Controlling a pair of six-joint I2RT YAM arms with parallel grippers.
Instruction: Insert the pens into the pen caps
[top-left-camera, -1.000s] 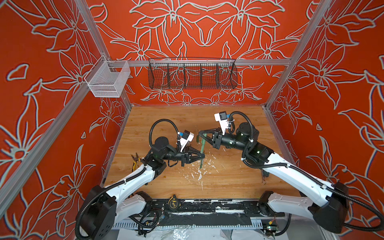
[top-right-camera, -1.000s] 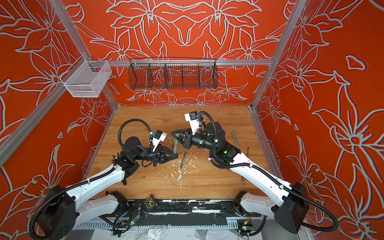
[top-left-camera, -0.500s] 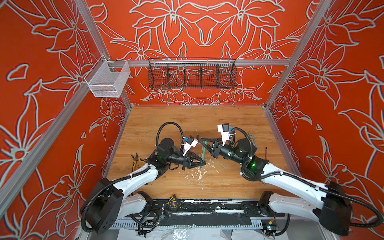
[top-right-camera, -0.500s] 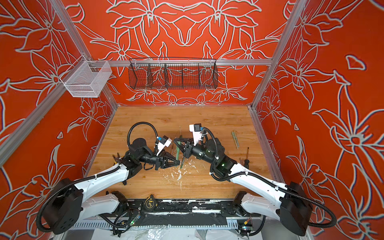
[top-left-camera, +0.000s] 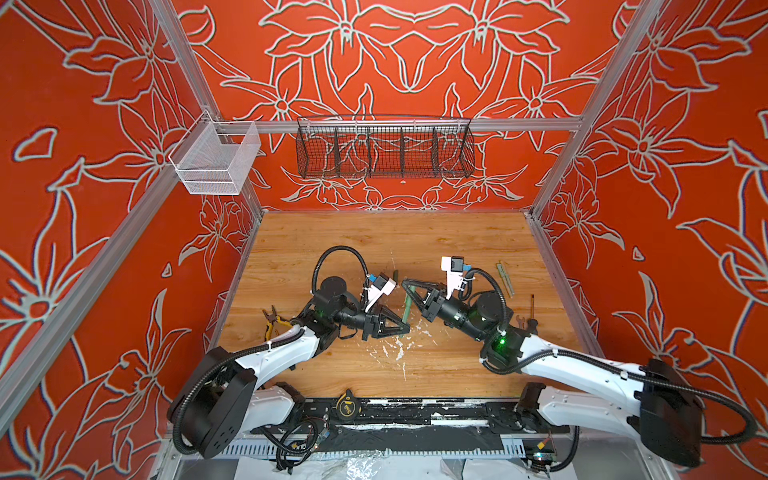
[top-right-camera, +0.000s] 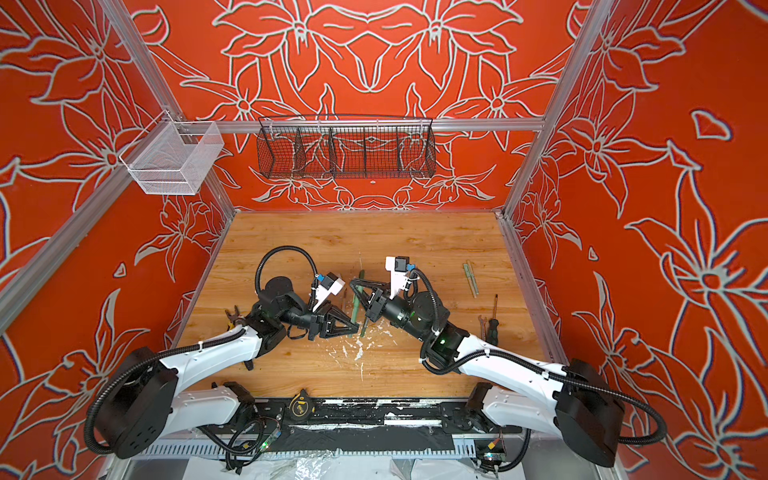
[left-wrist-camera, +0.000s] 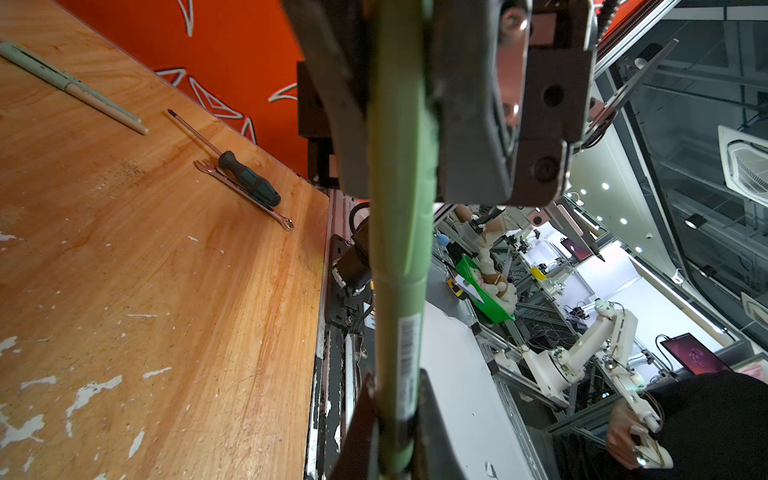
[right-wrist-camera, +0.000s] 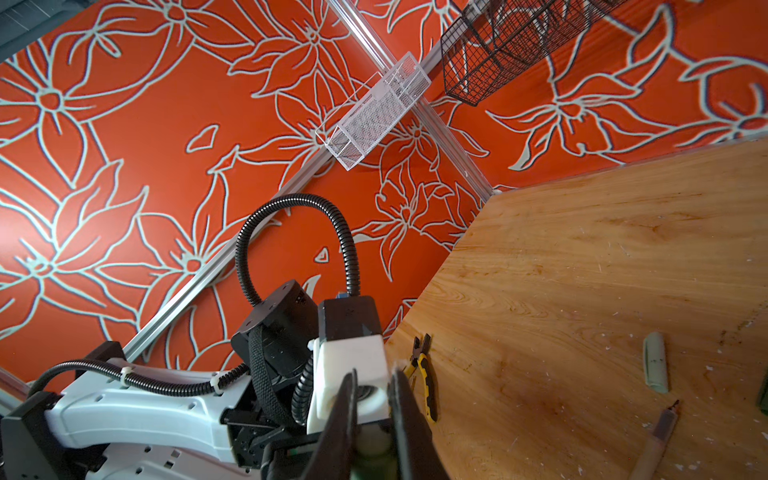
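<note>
Left tool (top-left-camera: 406, 329): one, mine, clamped on the barrel of one green pen (left-wrist-camera: 398, 353), which is held off the desk (top-left-camera: 374, 241) at the middle of both top views. Right tool (top-left-camera: 405, 286): one, closed on that pen's thicker green cap (left-wrist-camera: 405, 166), facing the left one. Pale pens (top-left-camera: 505, 279): two, side by side at the right of the desk. Dark green stick (top-left-camera: 395, 276): one, lying just above the tools; I cannot tell whether it is a pen or a cap. Right wrist view: one loose pale green cap (right-wrist-camera: 656, 362) and one bare pen (right-wrist-camera: 658, 432) with a dark tip, near each other but apart. Screwdriver (left-wrist-camera: 249, 178) and wrench (left-wrist-camera: 282, 220): one each, touching, at the desk's right edge in both top views. Yellow-handled pliers (top-left-camera: 272, 323): one pair, at the left edge. Wall baskets: one white basket (top-left-camera: 216, 162), one black basket (top-left-camera: 384, 147).
</note>
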